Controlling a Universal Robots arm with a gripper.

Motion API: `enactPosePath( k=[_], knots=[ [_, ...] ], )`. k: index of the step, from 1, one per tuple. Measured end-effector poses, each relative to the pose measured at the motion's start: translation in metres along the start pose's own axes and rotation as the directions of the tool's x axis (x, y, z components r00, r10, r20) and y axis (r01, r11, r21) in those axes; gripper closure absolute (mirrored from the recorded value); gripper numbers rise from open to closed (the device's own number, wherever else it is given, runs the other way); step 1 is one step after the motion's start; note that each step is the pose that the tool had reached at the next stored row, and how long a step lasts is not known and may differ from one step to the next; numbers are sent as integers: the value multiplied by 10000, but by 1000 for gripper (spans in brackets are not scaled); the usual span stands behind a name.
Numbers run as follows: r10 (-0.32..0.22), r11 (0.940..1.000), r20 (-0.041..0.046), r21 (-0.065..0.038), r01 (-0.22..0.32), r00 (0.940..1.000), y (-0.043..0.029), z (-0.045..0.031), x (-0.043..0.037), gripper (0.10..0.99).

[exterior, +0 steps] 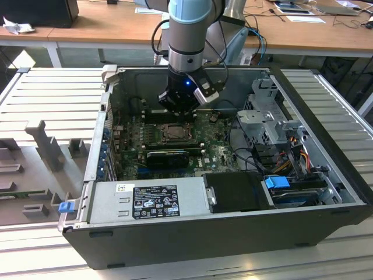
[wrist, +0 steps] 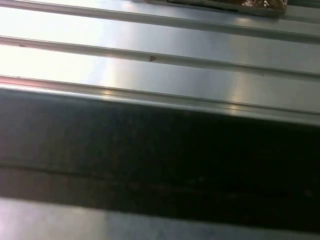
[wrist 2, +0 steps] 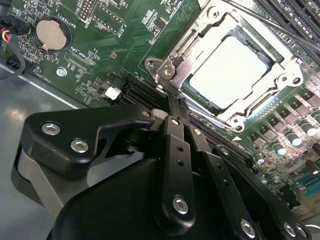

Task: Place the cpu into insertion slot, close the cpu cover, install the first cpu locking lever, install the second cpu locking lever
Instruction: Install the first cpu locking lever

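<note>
The cpu (wrist 2: 230,70) lies flat in the insertion slot (exterior: 175,133), its pale top showing through the window of the cpu cover (wrist 2: 282,62). That silver frame is folded down over the chip. A thin lever rod (wrist 2: 280,25) runs along one side of the socket. My gripper (wrist 2: 172,105) is shut, and its black fingertips meet right at the socket's near corner by the hinge bracket (wrist 2: 167,70). Whether anything is pinched there I cannot make out. In the exterior view the gripper (exterior: 180,111) hangs just behind the socket, inside the open computer case.
A grey power-supply box (exterior: 148,198) lines the case's front edge. A long black card (exterior: 169,156) sits in front of the socket, and a drive cage (exterior: 268,116) with cables (exterior: 291,151) stands on the exterior view's right. Ribbed metal table (wrist: 160,75) surrounds the case. A coin battery (wrist 2: 50,35) sits on the board.
</note>
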State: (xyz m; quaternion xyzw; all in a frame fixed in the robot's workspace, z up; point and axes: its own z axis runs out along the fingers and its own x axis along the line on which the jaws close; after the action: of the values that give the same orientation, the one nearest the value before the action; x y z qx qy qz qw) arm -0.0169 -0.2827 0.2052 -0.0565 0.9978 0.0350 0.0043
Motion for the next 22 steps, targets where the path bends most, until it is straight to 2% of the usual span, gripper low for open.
enactPosePath(
  k=[4,6,9,11,16,22],
  knots=[
    [0,9999,-14,117,0,10000,-2,14,1,980],
    [1,9999,-14,124,-1,10000,-3,40,1,980],
    [2,10000,-1,15,-2,10000,-3,43,-1,980],
    [4,10000,5,-7,-4,10000,-2,35,-1,980],
    [2,10000,2,-3,-2,10000,8,-120,-3,980],
    [1,10000,1,-2,-1,10000,-43,-124,3,980]
  ],
)
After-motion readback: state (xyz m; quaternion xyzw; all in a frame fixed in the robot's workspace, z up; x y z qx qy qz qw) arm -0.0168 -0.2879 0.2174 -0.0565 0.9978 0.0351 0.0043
